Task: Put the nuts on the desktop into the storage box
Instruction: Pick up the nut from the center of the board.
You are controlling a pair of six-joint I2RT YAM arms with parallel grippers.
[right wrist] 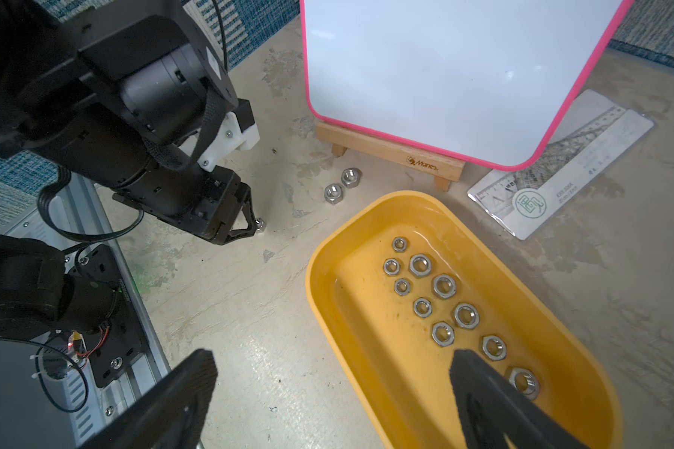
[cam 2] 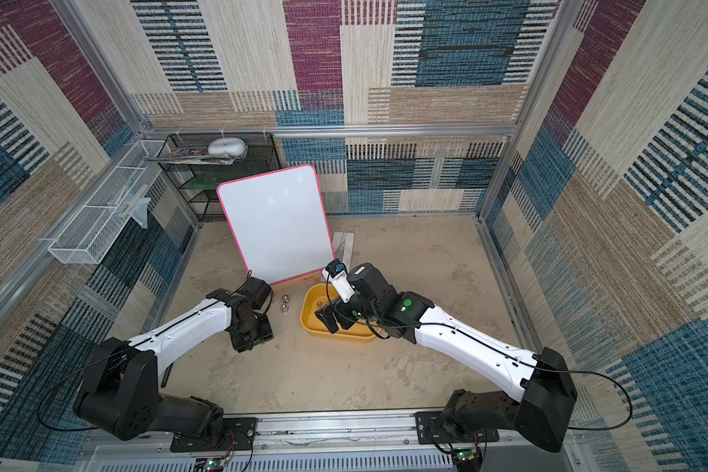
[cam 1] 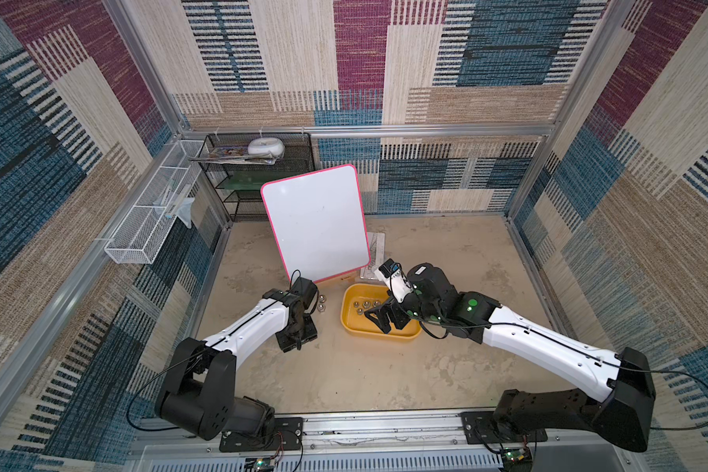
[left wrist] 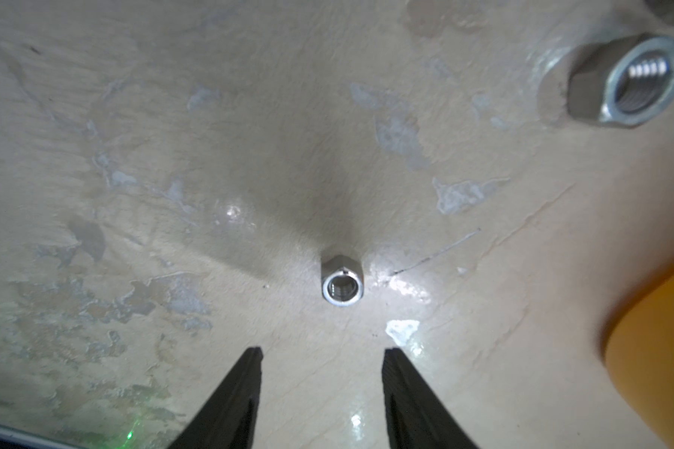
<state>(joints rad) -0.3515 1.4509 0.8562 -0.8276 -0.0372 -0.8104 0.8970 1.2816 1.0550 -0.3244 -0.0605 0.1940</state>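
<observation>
A small silver nut (left wrist: 342, 285) lies on the beige desktop (left wrist: 172, 136) just ahead of my left gripper (left wrist: 322, 352), whose fingers stand apart with nothing between them. The right wrist view shows that nut (right wrist: 260, 224) at the left fingertips. Two larger nuts (right wrist: 332, 193) (right wrist: 351, 177) lie by the whiteboard's foot, seen in both top views (cam 1: 322, 302) (cam 2: 284, 302). One of them (left wrist: 627, 79) appears in the left wrist view. The yellow storage box (right wrist: 316, 280) (cam 1: 379, 331) holds several nuts (right wrist: 443, 285). My right gripper (right wrist: 331, 357) hangs wide open over the box.
A pink-rimmed whiteboard (cam 1: 315, 222) stands on a wooden foot (right wrist: 390, 149) right behind the box. A clear ruler (right wrist: 561, 171) lies beside it. A black mesh shelf (cam 1: 258, 171) and a white wire basket (cam 1: 152, 220) sit at the back left.
</observation>
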